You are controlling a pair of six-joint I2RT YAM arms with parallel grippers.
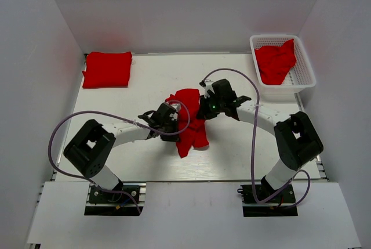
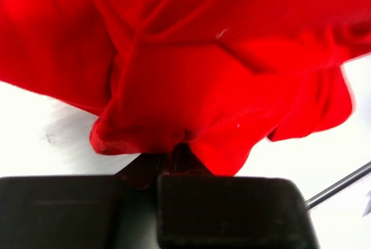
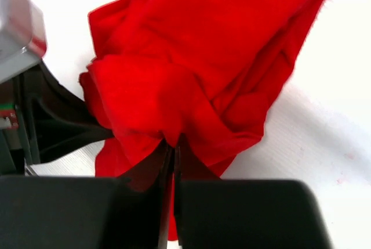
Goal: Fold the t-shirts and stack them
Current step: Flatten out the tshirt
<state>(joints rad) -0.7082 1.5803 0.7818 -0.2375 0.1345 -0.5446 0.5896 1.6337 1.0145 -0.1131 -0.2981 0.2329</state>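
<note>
A crumpled red t-shirt (image 1: 188,120) hangs bunched between both grippers over the middle of the table. My left gripper (image 1: 168,118) is shut on its left side; in the left wrist view the cloth (image 2: 191,75) is pinched at the fingertips (image 2: 174,151). My right gripper (image 1: 207,108) is shut on its right side; in the right wrist view the cloth (image 3: 197,69) is gathered into the closed jaws (image 3: 173,144). A folded red t-shirt (image 1: 107,69) lies at the far left corner. Another red t-shirt (image 1: 275,62) lies crumpled in the basket.
A white plastic mesh basket (image 1: 304,69) stands at the far right of the table. White walls enclose the table (image 1: 145,86) on three sides. The left arm's body (image 3: 35,115) shows at the left of the right wrist view.
</note>
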